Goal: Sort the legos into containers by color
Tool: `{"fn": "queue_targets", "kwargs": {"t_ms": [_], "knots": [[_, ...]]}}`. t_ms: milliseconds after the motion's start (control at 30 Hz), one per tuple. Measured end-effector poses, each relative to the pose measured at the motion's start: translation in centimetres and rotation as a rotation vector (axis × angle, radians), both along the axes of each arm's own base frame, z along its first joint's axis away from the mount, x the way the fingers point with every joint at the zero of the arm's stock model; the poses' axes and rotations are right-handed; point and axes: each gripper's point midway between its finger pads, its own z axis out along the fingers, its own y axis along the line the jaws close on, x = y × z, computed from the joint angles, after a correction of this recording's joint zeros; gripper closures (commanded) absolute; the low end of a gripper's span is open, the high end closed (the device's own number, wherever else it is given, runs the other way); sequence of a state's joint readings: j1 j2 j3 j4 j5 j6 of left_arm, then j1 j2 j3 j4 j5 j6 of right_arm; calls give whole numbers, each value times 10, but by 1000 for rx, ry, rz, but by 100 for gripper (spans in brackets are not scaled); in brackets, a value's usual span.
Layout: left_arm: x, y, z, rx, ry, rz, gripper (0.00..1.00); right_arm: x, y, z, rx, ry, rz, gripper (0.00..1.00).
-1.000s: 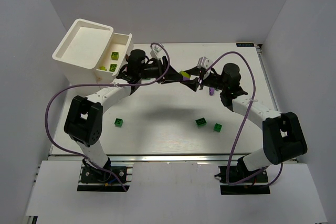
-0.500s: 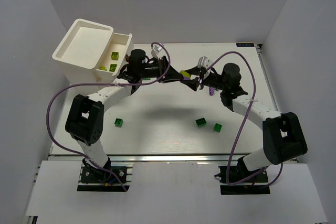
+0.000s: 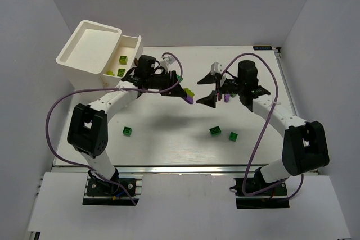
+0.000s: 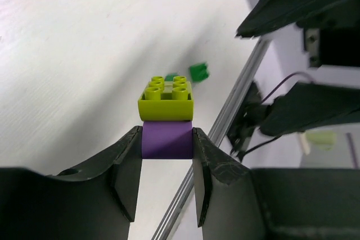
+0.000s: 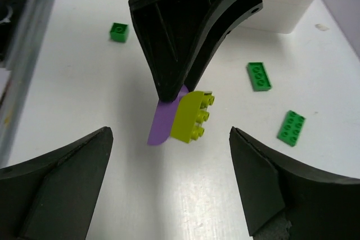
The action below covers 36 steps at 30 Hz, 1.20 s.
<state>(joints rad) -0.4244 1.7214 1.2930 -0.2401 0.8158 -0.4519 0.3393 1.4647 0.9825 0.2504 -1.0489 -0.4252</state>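
White table (image 3: 169, 139) spreads under us, and over its middle our left gripper (image 4: 167, 133) squeezes a purple brick (image 4: 166, 143) with a yellow-green brick (image 4: 166, 102) stuck to it, while our right gripper (image 3: 207, 90), near it, gapes wide with nothing inside, and the white boxes (image 3: 81, 71) sit far left.

you are looking at a yellow-green brick (image 4: 166, 98) that is showing smooth, glossy moulded plastic, while the purple piece (image 4: 166, 141) is looking smooth and more satin. the left gripper (image 4: 166, 134) and right gripper (image 5: 170, 133) are showing matt black plastic, faintly grainy. the table (image 3: 169, 139) is reading as smooth white with a soft sheen, the containers (image 3: 81, 71) are looking like matt white plastic, and the rail (image 3: 185, 168) is gleaming like bare metal.
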Motion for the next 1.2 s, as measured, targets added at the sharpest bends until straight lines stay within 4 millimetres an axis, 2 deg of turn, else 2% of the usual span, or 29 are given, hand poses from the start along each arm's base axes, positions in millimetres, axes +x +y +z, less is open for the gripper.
{"fn": "queue_targets", "kwargs": {"t_ms": [67,167,333,467,533,600,833,967,1200], "knots": [[-6,7,-7,51,-32,-24,93,-8,-3,-5,-16,40,41,11],[-16,17,-6,93,-115,-55,94,-15,-2,0,-37,103,137,11],[-38,32,20,124,-343,-113,99,-3,8,9,-53,98,283,12],[-48,37,41,118,-496,-143,100,-7,15,-9,-67,179,365,11],[-48,37,47,120,-541,-154,100,-16,18,-19,-73,229,392,11],[-47,37,45,128,-563,-165,100,-27,20,-21,-76,270,415,11],[-48,35,26,187,-563,-206,100,-45,35,0,-44,269,477,12],[-49,32,20,209,-563,-227,100,-52,39,2,-36,284,493,14],[-46,33,20,228,-574,-228,100,-56,43,1,-40,302,505,20]]}}
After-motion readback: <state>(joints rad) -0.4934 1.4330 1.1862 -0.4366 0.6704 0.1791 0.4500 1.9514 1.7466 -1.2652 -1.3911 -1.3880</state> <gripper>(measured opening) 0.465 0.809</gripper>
